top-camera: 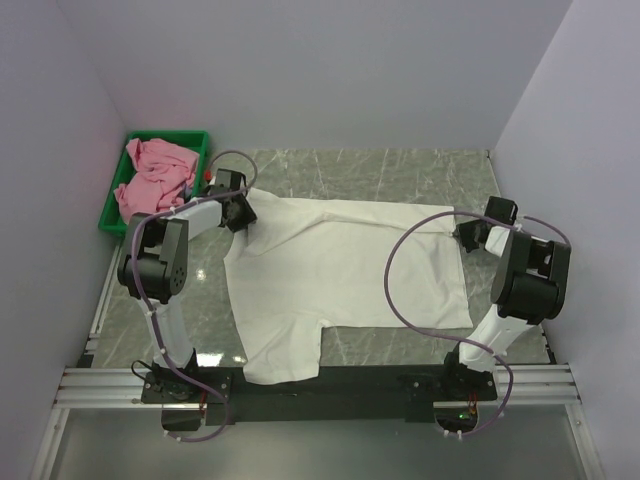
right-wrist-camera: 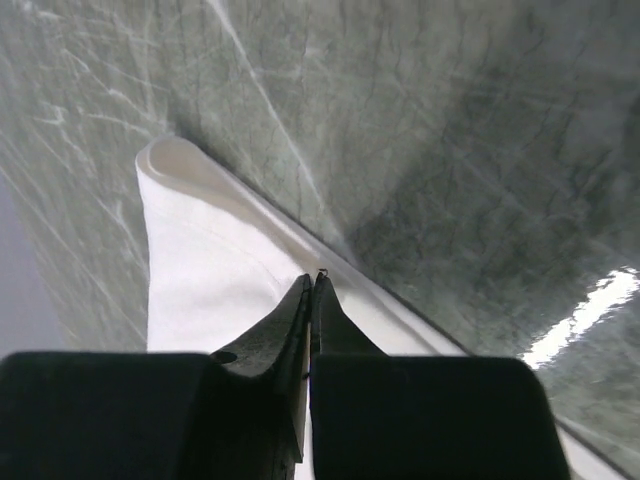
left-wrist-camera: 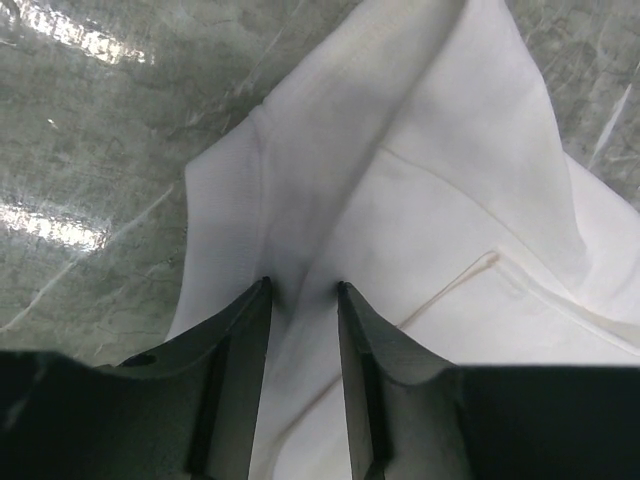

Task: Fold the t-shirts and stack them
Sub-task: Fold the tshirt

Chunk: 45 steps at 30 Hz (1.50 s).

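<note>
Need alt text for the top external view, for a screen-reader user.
Two robot arms reach over a white t-shirt spread flat on a grey marbled table, the left end effector at its far left corner and the right end effector at its far right corner. A crumpled pink t-shirt sits in a green tray at the far left.

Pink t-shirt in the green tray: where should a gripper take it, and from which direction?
Pinch a raised fold on top of the pink t-shirt, coming straight down. It lies crumpled in a heap in the green tray, whose walls would likely block a sideways approach; the bunched ridges offer something to close on.
</note>
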Available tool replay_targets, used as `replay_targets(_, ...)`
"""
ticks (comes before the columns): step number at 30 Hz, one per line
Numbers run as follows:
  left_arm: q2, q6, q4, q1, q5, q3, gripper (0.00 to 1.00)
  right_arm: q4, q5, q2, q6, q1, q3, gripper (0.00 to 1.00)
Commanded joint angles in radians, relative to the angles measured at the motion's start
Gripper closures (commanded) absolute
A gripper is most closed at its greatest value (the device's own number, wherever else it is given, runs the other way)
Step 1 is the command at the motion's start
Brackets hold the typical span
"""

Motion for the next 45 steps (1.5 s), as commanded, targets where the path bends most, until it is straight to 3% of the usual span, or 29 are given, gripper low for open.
replay_targets(1, 0.003, -0.023, -0.026, 0.015, -0.029, -0.043, 0.61, -0.033, 0.061, -0.021, -0.085, -0.017, 0.058, 1.00)
replay_targets(3, -0.009, -0.026, -0.023, 0.024, -0.021, -0.051, 0.61, -0.050, 0.057, -0.018, -0.114, -0.015, 0.077, 1.00)
replay_targets(5, -0.026, -0.022, -0.018, 0.026, -0.010, -0.051, 0.58, -0.063, 0.038, -0.010, -0.171, -0.014, 0.103, 0.89)
replay_targets(6, -0.034, -0.019, -0.015, 0.027, -0.007, -0.046, 0.50, -0.063, 0.032, -0.009, -0.218, -0.014, 0.112, 0.79)
replay_targets(10, -0.080, 0.012, -0.007, 0.027, -0.003, -0.026, 0.32, -0.061, 0.012, -0.002, -0.333, -0.009, 0.185, 0.61)
replay_targets(15, -0.110, 0.075, 0.020, 0.029, -0.006, 0.018, 0.16, -0.139, -0.055, 0.085, -0.471, -0.006, 0.345, 0.55)
replay_targets(20, -0.045, 0.124, 0.007, 0.042, 0.016, 0.103, 0.13, -0.196, -0.121, 0.179, -0.557, 0.014, 0.446, 0.55)
replay_targets(29, 0.098, 0.204, -0.021, 0.046, 0.037, 0.260, 0.21, -0.273, -0.155, 0.289, -0.649, 0.057, 0.554, 0.55)
replay_targets(38, 0.169, 0.205, -0.023, 0.046, 0.036, 0.281, 0.28, -0.322, -0.140, 0.340, -0.657, 0.066, 0.606, 0.57)
replay_targets(41, 0.187, 0.207, -0.032, 0.046, 0.025, 0.288, 0.35, -0.333, -0.138, 0.347, -0.657, 0.066, 0.620, 0.66)
replay_targets(45, 0.196, 0.216, -0.035, 0.047, 0.014, 0.284, 0.58, -0.359, -0.112, 0.361, -0.659, 0.066, 0.647, 0.99)
